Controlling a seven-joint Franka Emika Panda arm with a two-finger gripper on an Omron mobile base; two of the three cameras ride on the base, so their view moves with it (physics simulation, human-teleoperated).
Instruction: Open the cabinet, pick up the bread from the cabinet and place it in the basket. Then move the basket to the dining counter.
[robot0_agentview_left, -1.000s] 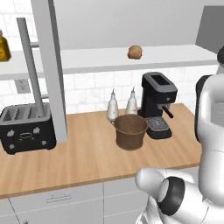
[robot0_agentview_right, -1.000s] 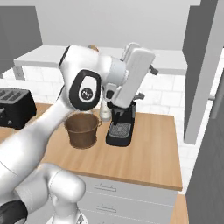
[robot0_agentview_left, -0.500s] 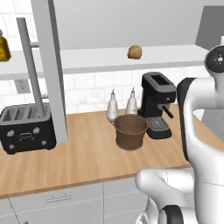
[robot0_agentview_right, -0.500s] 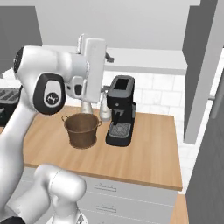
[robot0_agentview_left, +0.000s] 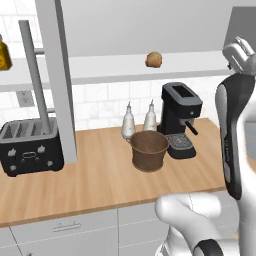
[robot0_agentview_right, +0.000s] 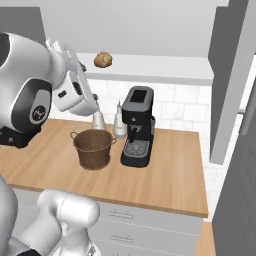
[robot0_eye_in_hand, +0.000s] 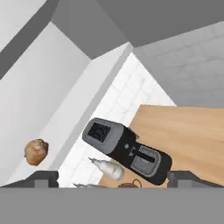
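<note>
On the white shelf of the open cabinet (robot0_agentview_left: 125, 67) sits the bread (robot0_agentview_left: 153, 59), a small round golden-brown roll, alone and well clear of the shelf's ends. It rests above and a little behind the basket (robot0_agentview_left: 149, 149), which stands on the wood worktop (robot0_agentview_left: 100, 175) just beside the coffee machine (robot0_agentview_left: 180, 119), with two bottles (robot0_agentview_left: 128, 121) close behind it. In the hand view the roll (robot0_eye_in_hand: 36, 151) lies off to one side, so the gripper (robot0_eye_in_hand: 113, 178) is not yet lined up with it. The jaws stand wide apart and hold nothing.

The roll looks light and probably soft, with a crust that may dent or crumble under a hard squeeze. Being round, it could roll along the shelf if nudged from one side, and it may squirt out of a pinch taken too high or too low. The best hold seems to be across its widest middle, fingers level on either side, closed gently. The basket looks stiff and woven, light when empty; its rim or a side handle seems the likely place to grip it, though it may tilt if lifted from one side.
</note>
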